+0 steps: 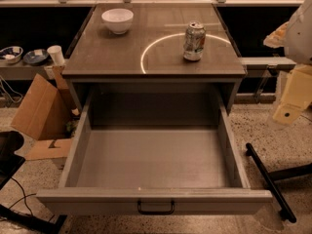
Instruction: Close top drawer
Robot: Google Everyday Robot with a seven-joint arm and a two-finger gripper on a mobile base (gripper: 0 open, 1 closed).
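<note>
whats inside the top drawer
The drawer looks empty: bare grey floor. The strip behind its front panel is hidden. The gripper hangs off to the right.

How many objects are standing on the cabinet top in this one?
2: a white bowl at the back left and a dented can right of centre. None seems hidden. The gripper hangs at the right edge, beside the open top drawer.

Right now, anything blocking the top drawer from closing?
Nothing visible. Top drawer is open and empty; can and bowl sit on the cabinet top, clear of it. End effector at right edge of view, apart from it.
</note>
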